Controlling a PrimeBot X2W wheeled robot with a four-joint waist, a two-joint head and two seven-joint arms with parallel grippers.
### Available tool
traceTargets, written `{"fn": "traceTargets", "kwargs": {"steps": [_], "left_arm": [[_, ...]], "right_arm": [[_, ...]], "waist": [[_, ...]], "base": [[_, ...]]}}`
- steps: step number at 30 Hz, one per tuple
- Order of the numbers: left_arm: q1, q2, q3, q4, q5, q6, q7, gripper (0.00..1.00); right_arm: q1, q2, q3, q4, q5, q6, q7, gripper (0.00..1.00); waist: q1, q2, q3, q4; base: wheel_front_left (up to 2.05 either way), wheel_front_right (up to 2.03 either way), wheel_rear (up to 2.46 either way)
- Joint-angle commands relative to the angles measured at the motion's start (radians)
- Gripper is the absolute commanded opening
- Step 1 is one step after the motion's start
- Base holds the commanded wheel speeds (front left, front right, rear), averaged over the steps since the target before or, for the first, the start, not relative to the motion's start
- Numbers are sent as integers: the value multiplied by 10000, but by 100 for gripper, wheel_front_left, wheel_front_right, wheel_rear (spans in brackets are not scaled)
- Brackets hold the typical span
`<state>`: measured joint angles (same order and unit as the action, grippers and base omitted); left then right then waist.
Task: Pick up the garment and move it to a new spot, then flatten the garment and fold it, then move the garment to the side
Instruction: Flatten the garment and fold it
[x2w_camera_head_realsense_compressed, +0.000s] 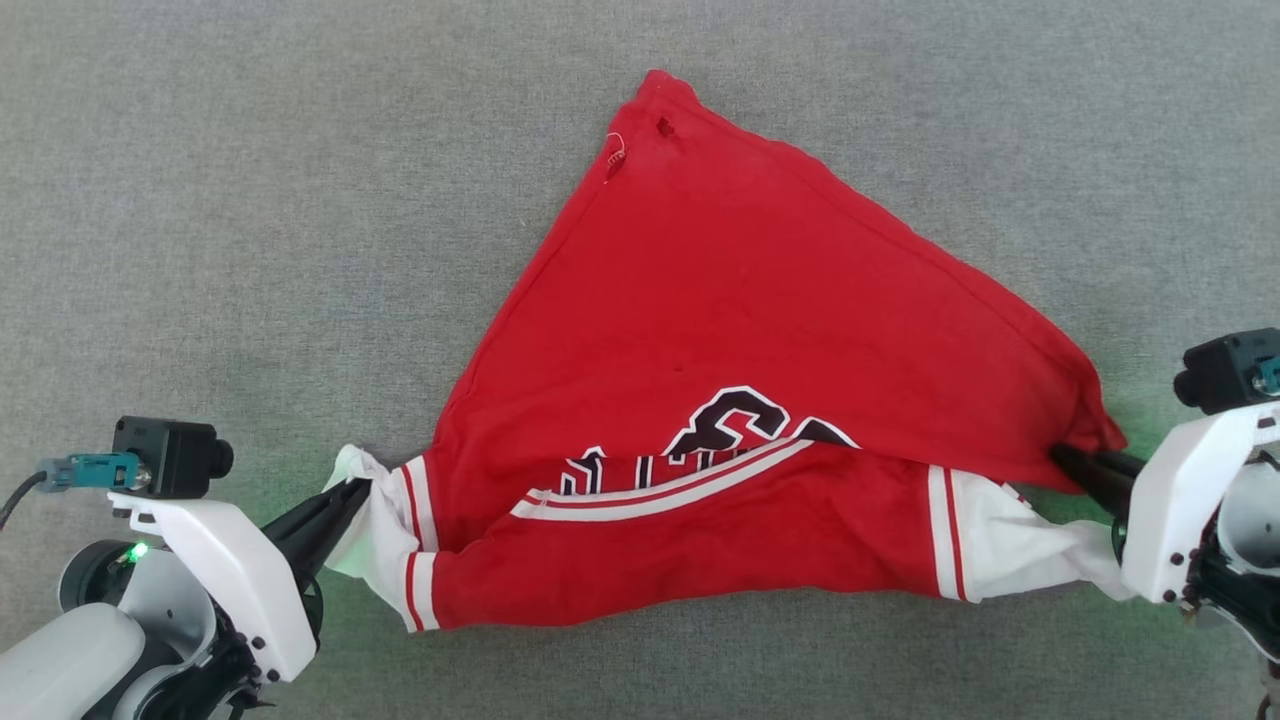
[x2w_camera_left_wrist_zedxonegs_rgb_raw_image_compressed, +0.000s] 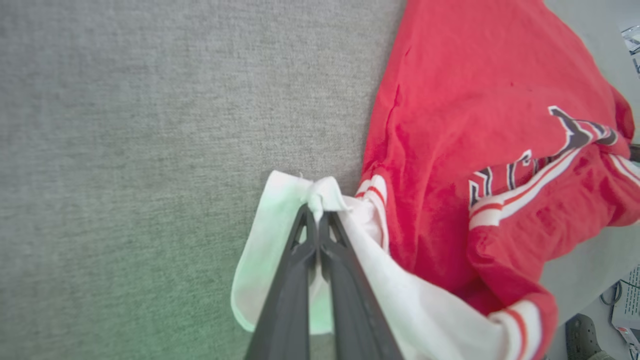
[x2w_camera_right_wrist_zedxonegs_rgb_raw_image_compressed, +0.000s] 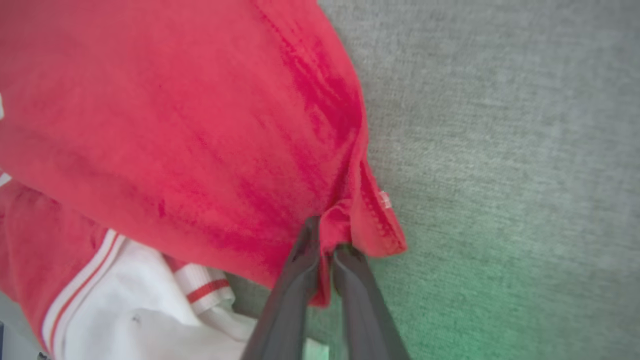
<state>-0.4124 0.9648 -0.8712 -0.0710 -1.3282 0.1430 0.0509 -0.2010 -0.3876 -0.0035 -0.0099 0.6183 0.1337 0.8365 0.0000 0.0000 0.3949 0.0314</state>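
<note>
Garment (x2w_camera_head_realsense_compressed: 740, 330) lies mid-frame on a grey, felt-like surface (x2w_camera_head_realsense_compressed: 220, 200). The soft red jersey is drawn into a rough triangle with its apex at upper centre. White sleeve panels with red-and-white striped trim sit at lower left and lower right. The black-and-white print is partly folded under and unreadable. Left gripper (x2w_camera_head_realsense_compressed: 350, 492) is clenched on the bunched white sleeve at lower left. Right gripper (x2w_camera_head_realsense_compressed: 1068, 462) is opening at the red hem corner at right.

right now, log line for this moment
left gripper: shut on garment sleeve | right gripper: opening at garment corner | garment: bunched, not yet flat
</note>
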Motion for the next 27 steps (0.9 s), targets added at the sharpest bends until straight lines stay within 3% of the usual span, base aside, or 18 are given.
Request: {"fn": "traceTargets", "kwargs": {"steps": [1,6,14,18,23,27], "left_arm": [[-88,-68,31,36,-100,-40,-80,0],[-61,-118,49,139,-105,-93,-143,0],[-118,-353,25,137,22,-242,-346,0],[-251,-513,-47,142,184,-296,-303,0],[-563,-954,-237,314,392,-514,-182,0],[-874,-1445,-435,569,604,-754,-54,0]], "right_arm": [[3,9,95,348,-93,-57,-68,100],[-71,-373,61,233,-133,-65,-427,100],[173,-256,-1129,-2965,-185,-34,11,100],[-529,-184,-1024,-3763,-402,-34,-50,100],[-1938,-366,9,-3324,-745,-34,-821,100],[-3326,-504,1088,-2062,-646,-34,-1275,100]], "waist": [[0,0,-14,14],[0,0,-52,61],[0,0,-79,478],[0,0,-7,820],[0,0,122,1386],[0,0,221,1938]], "base": [[0,0,0],[0,0,0],[0,0,0],[0,0,0],[0,0,0],[0,0,0]]}}
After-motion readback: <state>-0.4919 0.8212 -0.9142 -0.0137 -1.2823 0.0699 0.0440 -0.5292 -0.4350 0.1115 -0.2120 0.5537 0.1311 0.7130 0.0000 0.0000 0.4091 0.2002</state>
